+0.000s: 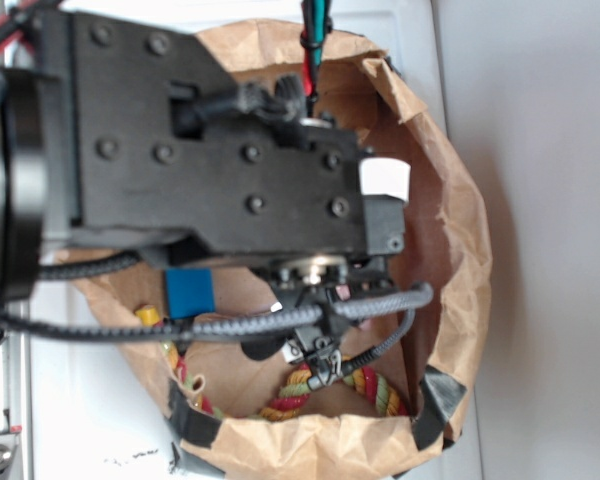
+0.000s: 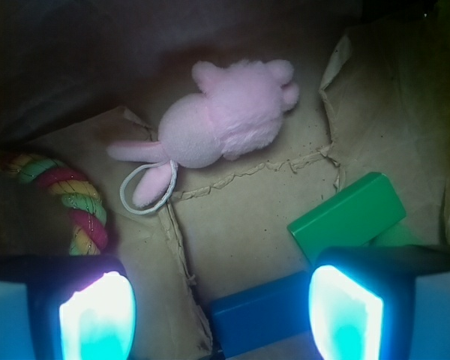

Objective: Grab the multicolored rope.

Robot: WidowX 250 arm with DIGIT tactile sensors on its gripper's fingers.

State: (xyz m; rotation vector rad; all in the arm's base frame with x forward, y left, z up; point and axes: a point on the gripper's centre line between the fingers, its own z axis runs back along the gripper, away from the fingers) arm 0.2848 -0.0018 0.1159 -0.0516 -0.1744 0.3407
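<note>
Down inside the paper bag (image 1: 450,200) the tool (image 2: 221,300) hangs with its jaws wide; rope (image 2: 71,199) off left; pink bunny (image 2: 225,124) ahead; blue block (image 2: 262,311) between the fingers.

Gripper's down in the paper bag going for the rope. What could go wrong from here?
1. In the wrist view the multicolored rope lies left of the open gripper, outside the left finger. A straight close would likely miss it.
2. The blue block sits between the fingers, so it may be grabbed instead.
3. The paper bag wall is close; shifting sideways could snag it.
</note>
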